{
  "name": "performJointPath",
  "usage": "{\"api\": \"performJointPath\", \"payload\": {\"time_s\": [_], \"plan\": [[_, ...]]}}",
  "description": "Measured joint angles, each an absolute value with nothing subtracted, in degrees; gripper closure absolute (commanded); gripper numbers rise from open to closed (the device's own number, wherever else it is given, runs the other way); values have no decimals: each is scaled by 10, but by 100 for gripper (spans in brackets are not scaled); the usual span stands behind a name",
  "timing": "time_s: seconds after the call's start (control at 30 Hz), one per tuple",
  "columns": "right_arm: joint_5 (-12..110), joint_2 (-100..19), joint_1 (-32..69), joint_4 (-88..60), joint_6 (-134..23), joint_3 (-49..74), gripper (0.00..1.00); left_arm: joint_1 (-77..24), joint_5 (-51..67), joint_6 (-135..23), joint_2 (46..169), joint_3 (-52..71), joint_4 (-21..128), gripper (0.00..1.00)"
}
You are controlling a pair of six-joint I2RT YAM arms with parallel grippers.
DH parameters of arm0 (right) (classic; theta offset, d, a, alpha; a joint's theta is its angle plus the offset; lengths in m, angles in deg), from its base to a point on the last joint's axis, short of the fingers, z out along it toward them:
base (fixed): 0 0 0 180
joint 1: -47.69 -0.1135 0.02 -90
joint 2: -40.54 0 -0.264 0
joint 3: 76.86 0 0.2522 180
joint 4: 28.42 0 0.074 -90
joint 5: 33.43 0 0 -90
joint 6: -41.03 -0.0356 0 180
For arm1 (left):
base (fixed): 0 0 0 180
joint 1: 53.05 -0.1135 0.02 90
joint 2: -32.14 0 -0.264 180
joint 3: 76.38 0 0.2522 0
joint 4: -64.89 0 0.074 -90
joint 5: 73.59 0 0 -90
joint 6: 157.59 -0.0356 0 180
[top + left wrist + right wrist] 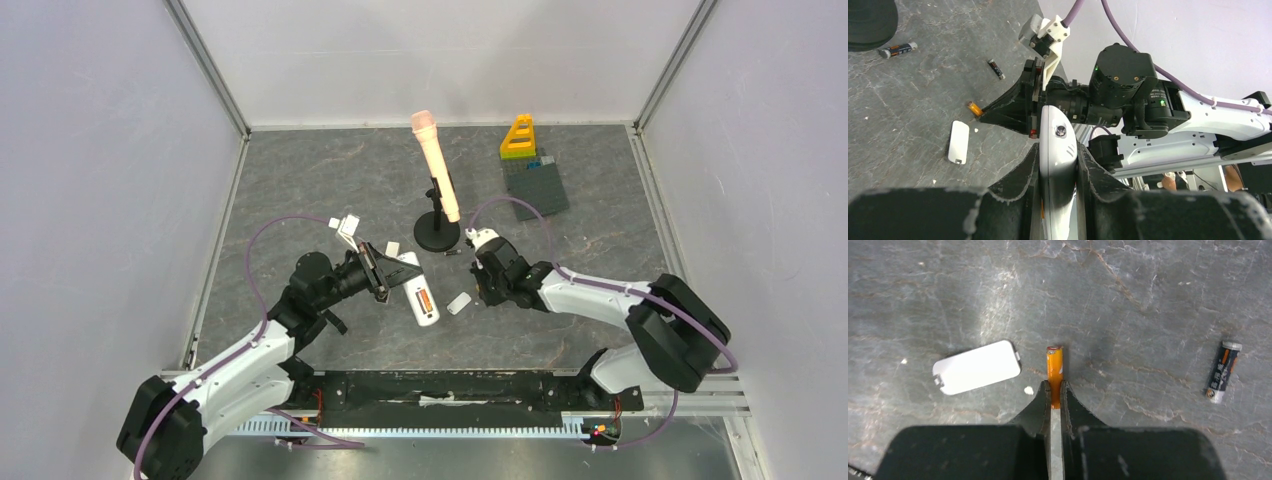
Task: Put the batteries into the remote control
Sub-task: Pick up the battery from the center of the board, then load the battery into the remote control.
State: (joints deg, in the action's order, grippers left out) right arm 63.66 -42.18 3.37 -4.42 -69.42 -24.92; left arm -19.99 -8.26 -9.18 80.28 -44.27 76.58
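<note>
From above, we see the left gripper (390, 275) clamped on the white remote (420, 298). The right gripper (478, 293) hangs low over the table (300, 180), just beside a white cover (459, 303).

In the left wrist view, the remote stands pinched between our fingers.

In the right wrist view, the jaws are closed on an orange battery (1054, 367) that touches the table near the cover. A dark battery (1223, 371) lies well apart.

A robotics lab test cell: plain pale panel walls (100, 150) in aluminium framing (210, 70) box in a grey stone-patterned table (300, 180). A cabled left arm (240, 360) and right arm (600, 292) are bolted to a black rail (450, 388) at 6 o'clock. Practice props stand far back — a peach mock microphone (437, 165) at 12, toy bricks (518, 140) at 1.
</note>
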Motion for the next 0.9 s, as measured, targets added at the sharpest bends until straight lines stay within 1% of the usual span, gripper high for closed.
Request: {"api": "performJointPath", "payload": {"time_s": [0.07, 0.17, 0.33, 0.43, 0.6, 0.7, 0.9], "plan": [[629, -400, 35, -35, -699, -254, 100, -200, -88, -92, 803, -445, 775, 98], [606, -331, 36, -20, -703, -260, 100, -200, -98, -93, 803, -449, 792, 98], [532, -179, 36, -16, -719, -256, 100, -200, -106, -92, 805, -454, 820, 98], [484, -137, 36, -17, -758, -232, 100, -200, -100, -78, 817, -455, 842, 98], [435, -133, 29, -20, -819, -186, 99, -200, -73, -17, 861, -456, 884, 98], [427, -153, 3, -9, -840, -152, 97, -200, -59, 19, 891, -466, 924, 98], [471, -226, -84, 52, -845, -72, 96, -200, -45, 62, 941, -475, 984, 98]]}}
